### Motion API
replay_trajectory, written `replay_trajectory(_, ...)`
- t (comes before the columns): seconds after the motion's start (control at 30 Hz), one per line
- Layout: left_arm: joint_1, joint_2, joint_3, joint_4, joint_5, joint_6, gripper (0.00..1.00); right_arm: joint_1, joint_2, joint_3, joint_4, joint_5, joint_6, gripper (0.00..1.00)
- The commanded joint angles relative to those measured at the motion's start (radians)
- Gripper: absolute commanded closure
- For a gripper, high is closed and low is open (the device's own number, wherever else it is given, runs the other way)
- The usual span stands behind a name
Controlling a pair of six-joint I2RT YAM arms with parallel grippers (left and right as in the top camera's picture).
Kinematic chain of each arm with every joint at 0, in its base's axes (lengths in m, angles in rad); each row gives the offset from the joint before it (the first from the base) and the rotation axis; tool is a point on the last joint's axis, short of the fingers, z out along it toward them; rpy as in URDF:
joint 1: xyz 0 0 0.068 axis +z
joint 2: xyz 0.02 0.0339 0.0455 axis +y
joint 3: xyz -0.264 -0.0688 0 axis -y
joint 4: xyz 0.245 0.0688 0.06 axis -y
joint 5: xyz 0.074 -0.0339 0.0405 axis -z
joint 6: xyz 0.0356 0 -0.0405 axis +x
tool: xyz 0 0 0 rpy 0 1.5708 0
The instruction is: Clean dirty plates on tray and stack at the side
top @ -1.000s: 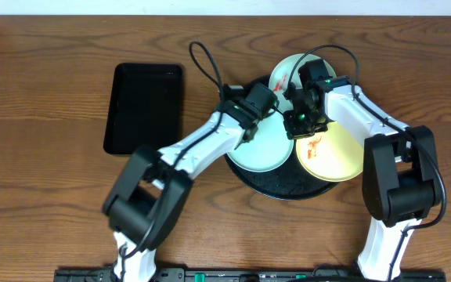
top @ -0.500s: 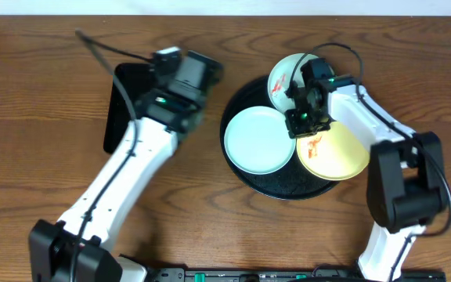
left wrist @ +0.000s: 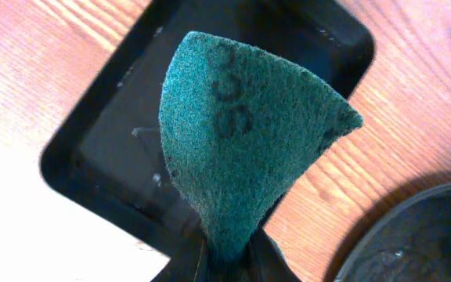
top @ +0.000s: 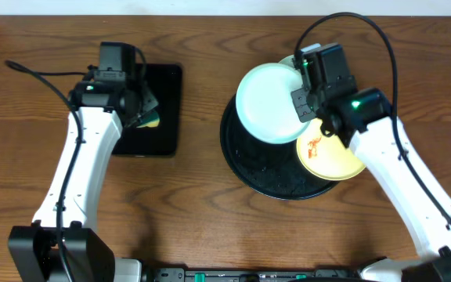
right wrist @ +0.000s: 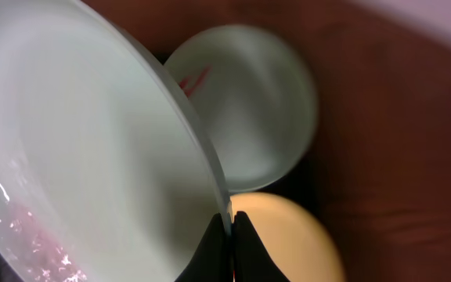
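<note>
Table (top: 202, 196) lies open beside the tray (top: 265, 176); the raised plate (top: 268, 102) apparently covers its far side.

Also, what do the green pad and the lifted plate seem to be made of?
The green pad looks like abrasive fibre scouring cloth: matte, fuzzy, folding softly in the left gripper. The lifted plate is probably glazed ceramic or melamine: smooth, glossy, thin rim in the right gripper.

Mint plate (top: 268, 102) pale, faint pink film, above the black tray (top: 265, 168). Yellow plate (top: 331, 157) on tray: red-orange smear. Far plate (right wrist: 249, 102) mint, red streaks. Sponge (left wrist: 241, 133) dark green. Small tray (top: 163, 117) black. Table (top: 210, 211) brown woodgrain.
</note>
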Motion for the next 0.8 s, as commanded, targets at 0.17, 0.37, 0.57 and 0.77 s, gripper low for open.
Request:
replay_trajectory(0.17, 0.035, -0.005, -0.009, -0.004, 0.029, 0.117, 0.89, 0.180, -0.052, 0.005, 0.081, 0.423, -0.246, 0.99)
replay_trajectory(0.37, 0.035, -0.005, -0.009, -0.005, 0.028, 0.152, 0.88, 0.306, -0.052, 0.005, 0.123, 0.594, -0.391, 0.99)
replay_trajectory(0.57, 0.035, -0.005, -0.009, -0.006, 0.028, 0.152, 0.89, 0.385, -0.053, 0.005, 0.178, 0.724, -0.465, 0.99)
replay_trajectory(0.77, 0.035, -0.005, -0.009, -0.006, 0.028, 0.152, 0.89, 0.383, -0.053, 0.005, 0.177, 0.722, -0.453, 0.99)
